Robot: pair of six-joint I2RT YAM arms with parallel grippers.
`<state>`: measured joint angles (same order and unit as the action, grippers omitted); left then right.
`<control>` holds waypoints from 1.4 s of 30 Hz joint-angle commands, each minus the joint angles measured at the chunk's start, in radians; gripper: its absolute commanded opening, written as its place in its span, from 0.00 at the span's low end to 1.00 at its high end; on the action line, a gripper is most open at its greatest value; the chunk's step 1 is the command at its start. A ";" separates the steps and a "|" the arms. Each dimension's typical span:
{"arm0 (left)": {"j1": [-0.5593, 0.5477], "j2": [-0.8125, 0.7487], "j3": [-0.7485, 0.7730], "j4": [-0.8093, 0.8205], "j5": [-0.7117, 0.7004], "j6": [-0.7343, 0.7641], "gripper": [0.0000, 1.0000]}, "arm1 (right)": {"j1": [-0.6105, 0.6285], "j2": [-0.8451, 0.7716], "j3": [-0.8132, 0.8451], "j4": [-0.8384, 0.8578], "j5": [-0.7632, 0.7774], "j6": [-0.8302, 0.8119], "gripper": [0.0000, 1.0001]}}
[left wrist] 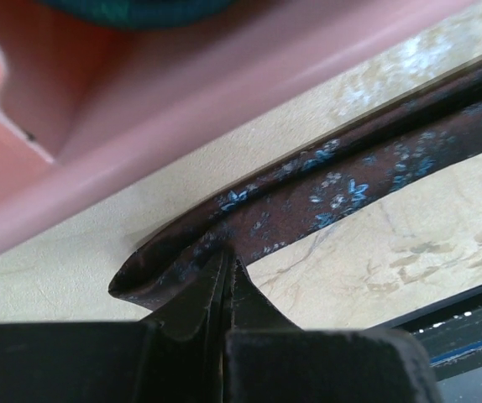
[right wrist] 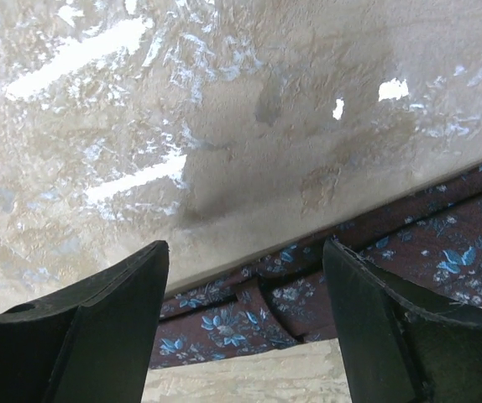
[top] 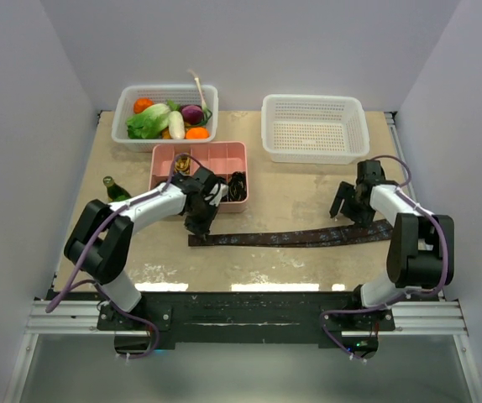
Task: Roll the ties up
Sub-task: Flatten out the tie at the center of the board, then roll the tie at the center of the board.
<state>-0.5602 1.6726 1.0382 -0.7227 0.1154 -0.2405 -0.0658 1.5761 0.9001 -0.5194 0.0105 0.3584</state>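
A long maroon tie (top: 291,238) with small blue flowers lies flat across the table's front middle. My left gripper (top: 199,228) is at its left end. In the left wrist view the left gripper (left wrist: 228,262) is shut on the tie (left wrist: 325,189), whose end curls up just left of the tips. My right gripper (top: 342,210) hovers over the tie's right part. In the right wrist view the right gripper (right wrist: 245,248) is open and empty, with the tie (right wrist: 249,315) and its keeper loop below, between the fingers. A dark coil (top: 237,186) sits in the pink tray.
The pink compartment tray (top: 199,151) stands just behind the left gripper, and its wall (left wrist: 140,126) is close to the tie. A white basket (top: 132,96) of vegetables is at the back left. An empty white basket (top: 312,101) is at the back right. A green bottle (top: 113,188) lies at the left.
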 commanded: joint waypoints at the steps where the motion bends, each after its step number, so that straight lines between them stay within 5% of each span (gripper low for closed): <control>1: 0.009 -0.082 0.071 0.023 0.043 0.035 0.07 | 0.001 -0.112 0.049 -0.031 0.025 0.008 0.78; 6: 0.022 -0.154 0.115 0.095 0.131 0.003 0.30 | 0.024 -0.143 0.143 -0.076 -0.006 -0.022 0.79; 8: 0.045 -0.171 0.114 0.165 0.194 -0.046 0.50 | 0.095 -0.140 0.195 -0.099 -0.001 -0.038 0.80; 12: 0.089 -0.210 0.073 0.331 0.286 -0.161 0.63 | 0.245 -0.123 0.252 -0.091 0.014 -0.039 0.82; 20: 0.135 -0.384 -0.139 0.543 0.091 -0.318 0.60 | 0.567 -0.111 0.228 0.095 -0.036 0.010 0.81; 31: 0.146 -0.566 -0.389 0.460 -0.112 -0.410 0.57 | 0.892 0.015 0.177 0.351 -0.095 0.088 0.79; 38: 0.148 -0.698 -0.472 0.368 -0.252 -0.497 0.54 | 0.980 0.113 0.230 0.406 -0.090 0.100 0.76; 42: 0.148 -0.712 -0.535 0.405 -0.223 -0.534 0.51 | 0.998 0.165 0.250 0.446 -0.106 0.088 0.52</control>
<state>-0.4191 0.9752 0.5613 -0.3431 -0.0826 -0.7155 0.9222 1.7191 1.0924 -0.1703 -0.0784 0.4438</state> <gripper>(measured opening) 0.520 0.632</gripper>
